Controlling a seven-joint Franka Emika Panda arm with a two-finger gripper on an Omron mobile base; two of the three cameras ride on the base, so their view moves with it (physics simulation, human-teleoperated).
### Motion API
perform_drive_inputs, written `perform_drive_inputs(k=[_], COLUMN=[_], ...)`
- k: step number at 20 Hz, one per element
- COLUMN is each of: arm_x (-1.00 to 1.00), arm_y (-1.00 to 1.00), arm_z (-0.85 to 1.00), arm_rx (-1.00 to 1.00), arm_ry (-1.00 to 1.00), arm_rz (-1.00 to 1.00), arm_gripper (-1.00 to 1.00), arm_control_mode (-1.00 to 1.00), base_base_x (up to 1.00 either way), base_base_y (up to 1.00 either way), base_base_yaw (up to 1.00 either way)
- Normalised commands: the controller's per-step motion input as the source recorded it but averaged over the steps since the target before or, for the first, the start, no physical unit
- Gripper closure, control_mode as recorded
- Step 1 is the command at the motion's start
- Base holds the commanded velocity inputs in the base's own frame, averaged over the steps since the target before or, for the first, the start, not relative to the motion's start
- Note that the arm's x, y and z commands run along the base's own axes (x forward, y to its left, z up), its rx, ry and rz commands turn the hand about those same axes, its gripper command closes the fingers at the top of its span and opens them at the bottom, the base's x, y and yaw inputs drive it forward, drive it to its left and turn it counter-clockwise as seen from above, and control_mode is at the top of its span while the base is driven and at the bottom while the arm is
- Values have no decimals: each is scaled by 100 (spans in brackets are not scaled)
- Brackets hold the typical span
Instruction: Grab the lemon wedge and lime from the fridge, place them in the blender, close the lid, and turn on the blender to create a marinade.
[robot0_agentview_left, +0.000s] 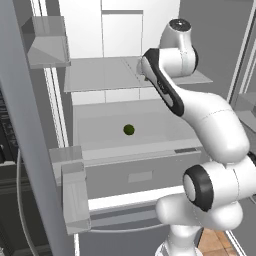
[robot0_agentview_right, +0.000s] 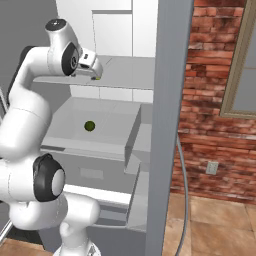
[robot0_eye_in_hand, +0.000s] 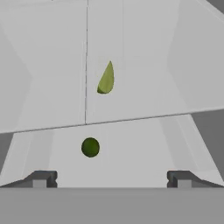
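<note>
Lemon wedge (robot0_eye_in_hand: 106, 79) first, by the look of it: it lies on the fridge's (robot0_agentview_left: 90, 35) upper glass shelf (robot0_agentview_left: 100, 75), back from the front edge, and the gripper (robot0_eye_in_hand: 111, 179) hovers over it with jaws wide apart, holding nothing. In the hand view the wedge's long axis runs up the picture, leaning slightly, pointed tip away from the fingers and blunt end nearer them. Below, the lime (robot0_agentview_left: 129, 130) sits mid-shelf on the lower level, well back from its front edge. This looks like the reach for the first fruit; next move calls for descending and straddling the wedge across its narrow width before closing.
</note>
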Motion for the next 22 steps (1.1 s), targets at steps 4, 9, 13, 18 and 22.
perform_drive_inputs(k=[4, 9, 13, 18, 22], arm_x=[58, 56, 56, 44, 31], arm_y=[0, 0, 1, 0, 0], arm_z=[-12, -22, -16, -21, -25], arm_rx=[-3, -1, 0, 0, 0], arm_ry=[8, 5, 1, 0, 0], arm_rz=[0, 0, 0, 0, 0], arm_gripper=[-100, -100, -100, -100, -100], arm_control_mode=[-100, -100, -100, -100, -100], base_base_x=[0, 0, 0, 0, 0], base_base_y=[0, 0, 0, 0, 0], base_base_yaw=[0, 0, 0, 0, 0])
